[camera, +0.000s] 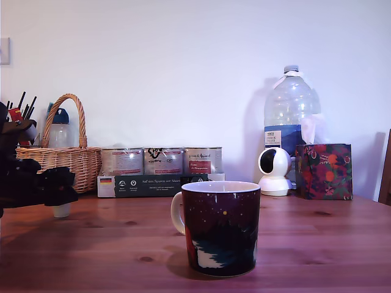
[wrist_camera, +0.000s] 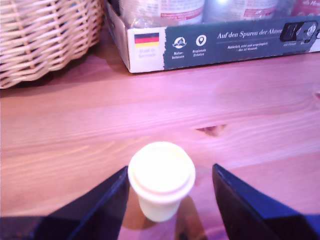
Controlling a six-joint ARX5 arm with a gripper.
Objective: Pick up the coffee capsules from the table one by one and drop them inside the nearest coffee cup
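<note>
Reddish-brown wooden worktop [camera: 317,238] with dark knots. Standing on it: maroon mug [camera: 220,227] nearest the front, cream capsule [wrist_camera: 161,179], wicker basket [camera: 61,157], cardboard tray [camera: 153,184] of tins, white camera [camera: 274,171], water bottle [camera: 290,113], patterned box [camera: 324,171].

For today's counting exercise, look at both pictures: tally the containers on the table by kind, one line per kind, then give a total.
Coffee capsule, between the open fingers of the gripper: 1
Coffee cup: 1
Silver tins in the cardboard tray: 3
Wicker basket: 1
Large water bottle: 1
Total: 7
</note>
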